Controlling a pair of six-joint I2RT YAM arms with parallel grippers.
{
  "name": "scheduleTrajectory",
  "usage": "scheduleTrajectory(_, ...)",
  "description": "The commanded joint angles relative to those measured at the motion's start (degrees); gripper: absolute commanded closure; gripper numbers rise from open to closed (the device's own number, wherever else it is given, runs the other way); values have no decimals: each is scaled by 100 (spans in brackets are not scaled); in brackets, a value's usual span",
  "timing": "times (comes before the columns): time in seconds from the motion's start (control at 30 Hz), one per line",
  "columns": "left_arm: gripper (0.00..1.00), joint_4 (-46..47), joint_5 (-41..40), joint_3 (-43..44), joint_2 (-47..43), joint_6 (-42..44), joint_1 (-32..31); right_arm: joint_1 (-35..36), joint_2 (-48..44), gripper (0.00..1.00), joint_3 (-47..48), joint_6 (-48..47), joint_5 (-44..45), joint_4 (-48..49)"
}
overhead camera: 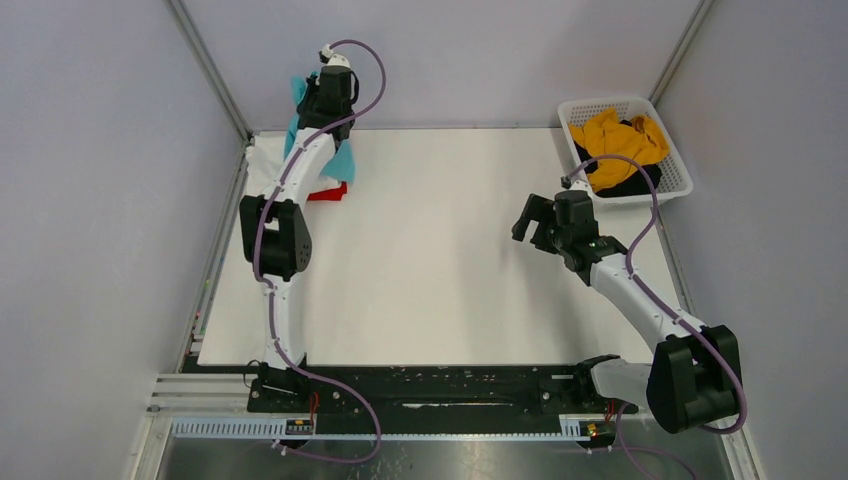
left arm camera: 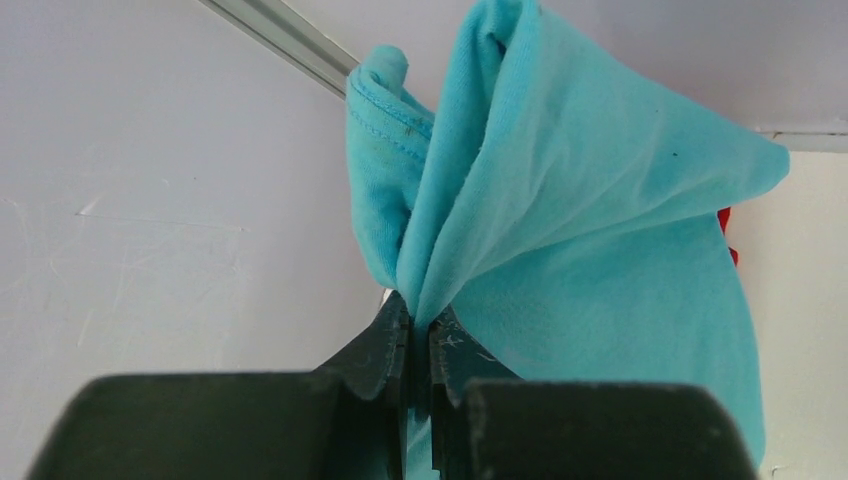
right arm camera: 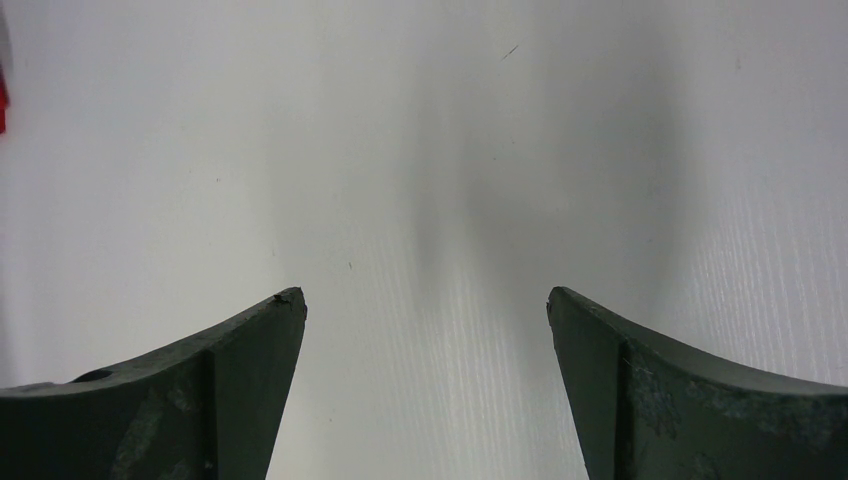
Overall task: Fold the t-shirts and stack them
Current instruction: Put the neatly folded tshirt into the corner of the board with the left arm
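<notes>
White table (overhead camera: 450, 250), pale grey walls (overhead camera: 90, 200), metal corner rails (overhead camera: 207, 65).

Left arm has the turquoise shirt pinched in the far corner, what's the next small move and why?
Probably open the left gripper to let go of the turquoise t-shirt: the left gripper pinches it at one bunched spot, and it already hangs over the stack.
</notes>
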Motion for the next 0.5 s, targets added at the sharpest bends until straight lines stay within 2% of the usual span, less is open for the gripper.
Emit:
scheduleTrajectory(0.0, 100, 187, 120, 274, -368, 165, 31, 0, 18, 1, 236, -12, 4, -4)
scheduleTrajectory(0.33, 100, 275, 243, 293, -246, 75, 294, 0, 139, 0, 245, 13, -37, -7)
scheduleTrajectory(0.47, 100, 747, 78, 183, 22, 208, 451, 5, 227, 1, 279, 29, -29, -6)
